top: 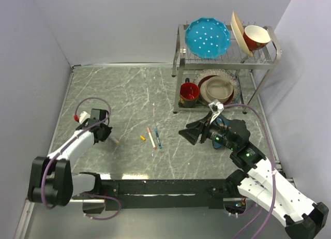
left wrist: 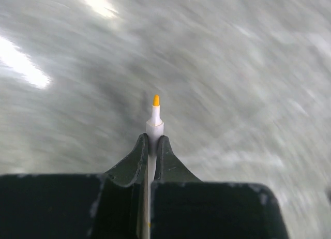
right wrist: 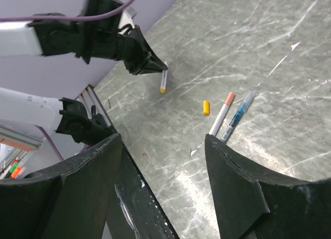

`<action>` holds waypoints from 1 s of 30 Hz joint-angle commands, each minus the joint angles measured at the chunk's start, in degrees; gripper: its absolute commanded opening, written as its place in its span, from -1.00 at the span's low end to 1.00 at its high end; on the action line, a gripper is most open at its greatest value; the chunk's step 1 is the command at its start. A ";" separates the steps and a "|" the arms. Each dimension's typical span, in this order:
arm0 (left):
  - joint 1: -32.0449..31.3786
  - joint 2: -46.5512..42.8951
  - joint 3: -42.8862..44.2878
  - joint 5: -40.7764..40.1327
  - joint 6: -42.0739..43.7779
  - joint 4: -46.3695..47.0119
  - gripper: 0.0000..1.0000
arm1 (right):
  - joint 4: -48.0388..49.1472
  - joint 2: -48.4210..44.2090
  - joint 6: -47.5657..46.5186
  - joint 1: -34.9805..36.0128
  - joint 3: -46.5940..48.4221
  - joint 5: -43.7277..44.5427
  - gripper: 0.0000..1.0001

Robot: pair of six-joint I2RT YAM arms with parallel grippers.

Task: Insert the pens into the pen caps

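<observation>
My left gripper [top: 107, 133] is shut on a white pen [top: 116, 141] with a yellow-orange tip, held above the table; the left wrist view shows the pen [left wrist: 154, 122] sticking out past the closed fingers [left wrist: 139, 156]. A small yellow-orange cap [top: 142, 137] lies on the marble table to its right. Beside the cap lie a white pen with a salmon-pink end [top: 151, 138] and a dark blue-teal pen [top: 158, 138]. My right gripper [top: 189, 134] is open and empty, right of the pens. The right wrist view shows the cap [right wrist: 206, 107], both lying pens [right wrist: 221, 116] [right wrist: 237, 115] and the held pen [right wrist: 164, 81].
A metal dish rack [top: 178, 68] stands at the back right with a blue plate [top: 207, 38], bowls [top: 256, 36] and a red mug [top: 189, 92]. Walls close the table on the left, back and right. A black rail [top: 165, 186] runs along the near edge.
</observation>
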 commanded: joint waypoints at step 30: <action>-32.55 -23.20 -10.57 24.14 2.62 46.51 -0.98 | 28.16 27.62 12.79 15.06 2.09 2.06 0.40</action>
